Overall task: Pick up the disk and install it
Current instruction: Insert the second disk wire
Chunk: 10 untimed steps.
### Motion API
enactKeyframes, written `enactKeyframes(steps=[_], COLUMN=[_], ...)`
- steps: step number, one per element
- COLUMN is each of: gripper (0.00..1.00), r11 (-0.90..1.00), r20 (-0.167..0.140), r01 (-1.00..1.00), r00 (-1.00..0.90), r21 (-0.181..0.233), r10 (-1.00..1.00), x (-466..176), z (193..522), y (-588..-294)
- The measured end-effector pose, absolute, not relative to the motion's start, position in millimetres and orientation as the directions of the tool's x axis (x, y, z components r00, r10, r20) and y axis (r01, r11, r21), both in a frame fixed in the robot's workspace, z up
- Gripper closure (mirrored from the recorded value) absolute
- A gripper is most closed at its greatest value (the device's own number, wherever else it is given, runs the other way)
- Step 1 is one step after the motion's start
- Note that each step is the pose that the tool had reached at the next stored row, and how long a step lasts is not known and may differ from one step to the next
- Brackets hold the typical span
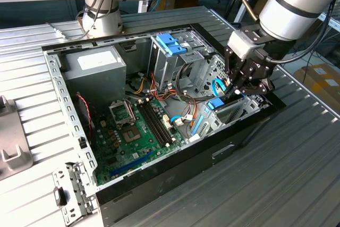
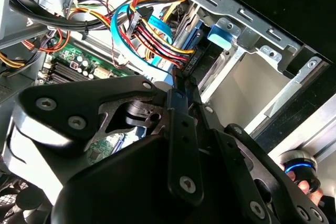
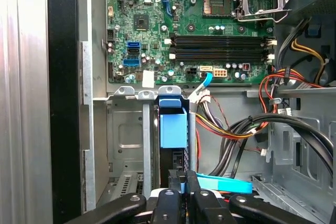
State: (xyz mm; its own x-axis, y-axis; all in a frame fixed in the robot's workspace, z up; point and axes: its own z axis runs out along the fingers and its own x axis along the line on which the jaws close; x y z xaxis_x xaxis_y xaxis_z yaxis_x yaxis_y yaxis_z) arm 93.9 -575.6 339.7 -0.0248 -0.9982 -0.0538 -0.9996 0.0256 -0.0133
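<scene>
The tool (image 1: 237, 90), at three o'clock in the exterior view, grips a blue cable. The disk stands inside the open computer case's (image 1: 159, 179) drive bay (image 3: 126, 135), beside the motherboard (image 3: 194, 24).

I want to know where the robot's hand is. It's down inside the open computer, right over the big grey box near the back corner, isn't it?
Not quite. The gripper is down inside the open computer, but in the exterior view it is at the metal drive cage with the blue plastic, toward the exterior view's right. The big grey box sits apart, on the exterior view's left.

Hand (image 2: 181, 85) beside coloured cables (image 2: 152, 35)
</scene>
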Motion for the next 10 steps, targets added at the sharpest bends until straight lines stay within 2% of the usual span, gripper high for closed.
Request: enactKeyframes(steps=[2,3,7,10], gripper=[0.83,0.77,0.77,0.77], r11=[0.025,0.025,0.026,0.026], r20=[-0.054,-0.054,-0.054,-0.056], r01=[-1.0,-1.0,-1.0,-1.0], r00=[-0.025,-0.025,-0.025,-0.025], r21=[-0.013,-0.013,-0.013,-0.013], r10=[-0.998,-0.998,-0.998,-0.998], x=[94,94,94,94], z=[339,339,343,358], y=[-576,-576,-576,-576])
